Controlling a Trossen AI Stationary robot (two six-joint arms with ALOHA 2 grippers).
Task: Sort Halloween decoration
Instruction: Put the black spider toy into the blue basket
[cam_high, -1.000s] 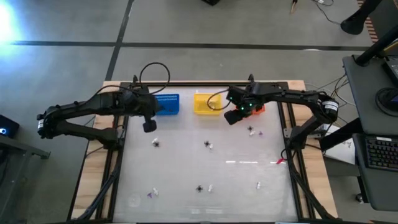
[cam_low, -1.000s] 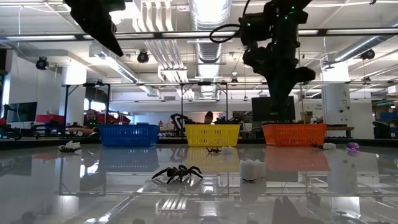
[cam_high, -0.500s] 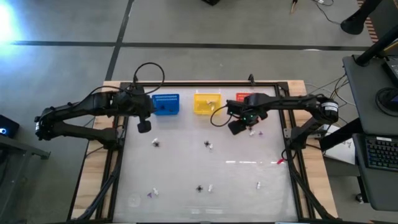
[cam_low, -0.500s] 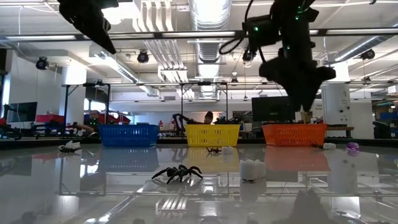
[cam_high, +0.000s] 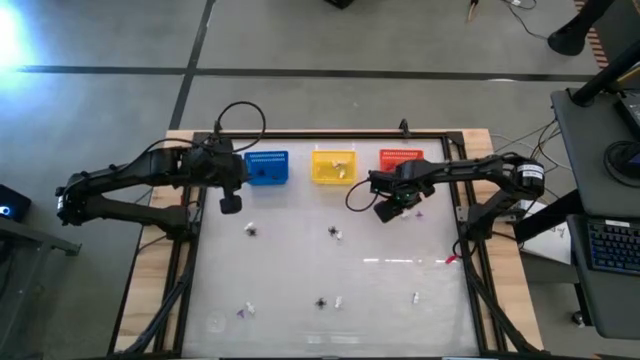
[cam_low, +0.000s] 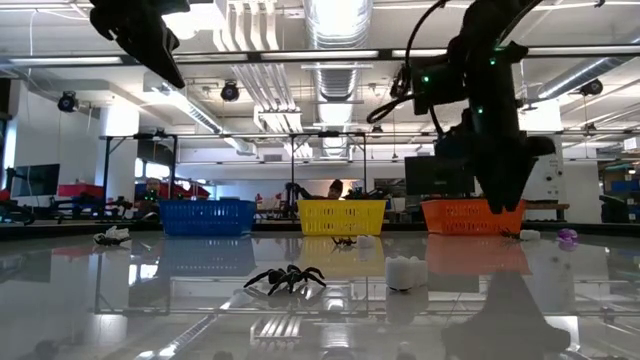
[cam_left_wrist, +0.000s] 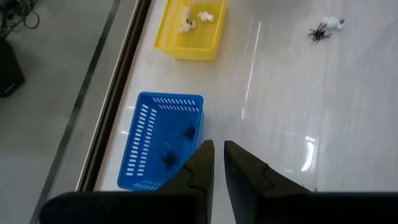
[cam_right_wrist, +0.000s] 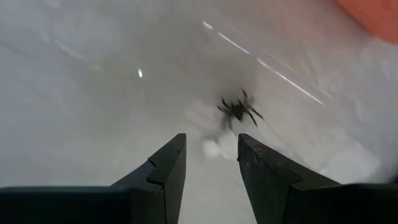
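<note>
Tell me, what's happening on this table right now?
A two-armed robot is sorting Halloween trinkets into baskets. The right hand, open, hovers over a black spider and a whitish piece near the orange basket. The left hand, nearly shut and empty, hangs beside the blue basket, which holds two spiders.

The left arm reaches in from the left side, its end effector (cam_high: 230, 203) held high with fingers (cam_left_wrist: 202, 167) nearly together. The right arm stretches across from the right, its end effector (cam_high: 388, 211) lowered, fingers (cam_right_wrist: 166, 165) apart.
</note>
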